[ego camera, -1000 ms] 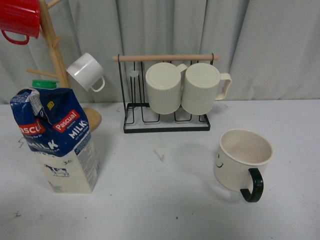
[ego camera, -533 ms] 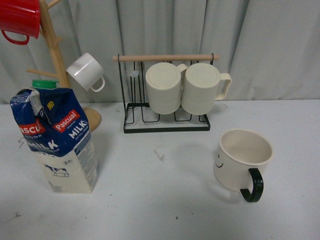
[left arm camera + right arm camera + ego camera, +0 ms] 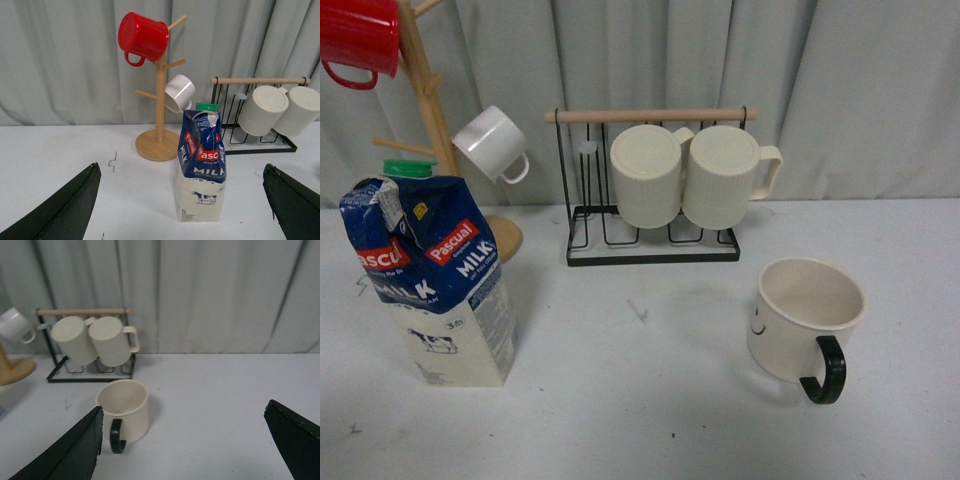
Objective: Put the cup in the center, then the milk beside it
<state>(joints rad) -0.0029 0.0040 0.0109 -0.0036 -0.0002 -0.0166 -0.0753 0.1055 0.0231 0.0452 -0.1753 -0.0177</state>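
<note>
So, nothing is gripped yet. Left pincer (image 3: 181,170): spread wide, empty, its cam looking straight at the milk (image 3: 435,285). Right pincer (image 3: 183,407): also spread wide, empty, w/ the cup (image 3: 807,318) ahead of it. Reads as one arm per item: right for the cup first, left for the milk after (my guess, not shown).

Landmark = black wire rack (image 3: 655,257) at the back of the bench (image 3: 620,430).
- Cup: in front of the rack, off its right end. Upright, mouth up, dark handle turned away from the rack toward the robot, so rim & handle are prob. both free for a grab.
- Milk: in front of the rack, well off its left end. Upright, green cap on top, so no spill risk, & flat sides are open for a side pinch.
- The center (image 3: 600,350): bare bench patch just in front of the rack. Only a few small black marks show, so I cannot tell its exact edges. The cup is clearly not on it yet.

Non-task items:
- Two ribbed mugs (image 3: 685,175) hang on their sides on the rack, i.e. storage.
- A wooden mug tree (image 3: 432,100) left of the rack carries a red mug (image 3: 360,35) & a small white cup (image 3: 492,143) with its pegs inside their mouths.

Writing:
- Carton: red "Pascual" labels, white "MILK" on blue, cow drawing on the cream part. The left wrist view shows what looks like "1L" near the base; other print is too small to read.
- Cup: small smiley on its side, no text.
</note>
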